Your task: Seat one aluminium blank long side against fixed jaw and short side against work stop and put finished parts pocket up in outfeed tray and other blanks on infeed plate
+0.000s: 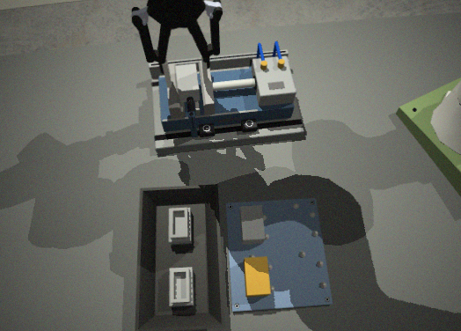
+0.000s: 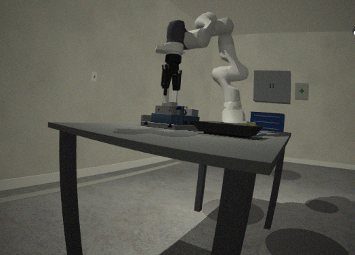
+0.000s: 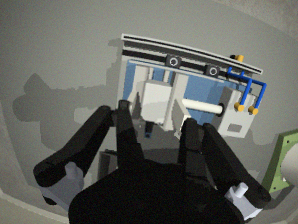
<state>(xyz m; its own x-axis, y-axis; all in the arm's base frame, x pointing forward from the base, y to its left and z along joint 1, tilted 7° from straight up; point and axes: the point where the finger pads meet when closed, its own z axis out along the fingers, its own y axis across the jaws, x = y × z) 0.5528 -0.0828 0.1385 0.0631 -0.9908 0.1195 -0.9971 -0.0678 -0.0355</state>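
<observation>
The vise (image 1: 224, 99) stands at the back of the table. An aluminium blank (image 1: 186, 77) sits in its opening, next to the fixed jaw (image 1: 172, 96) and behind the black work stop (image 1: 192, 106). My gripper (image 1: 185, 65) hangs straight above it, open, with one finger on each side of the blank. The wrist view shows the blank (image 3: 156, 102) between the spread fingertips. Two finished parts (image 1: 180, 225) (image 1: 181, 286) lie pocket up in the outfeed tray (image 1: 180, 257). A second aluminium blank (image 1: 252, 223) and a brass blank (image 1: 257, 275) lie flat on the infeed plate (image 1: 277, 254).
The vise's hose block (image 1: 275, 90) with two blue hoses stands at its right end, and a white rod (image 1: 233, 84) runs to the moving jaw. Pins stud the infeed plate's right half. The arm's green base plate (image 1: 433, 125) is at the right edge.
</observation>
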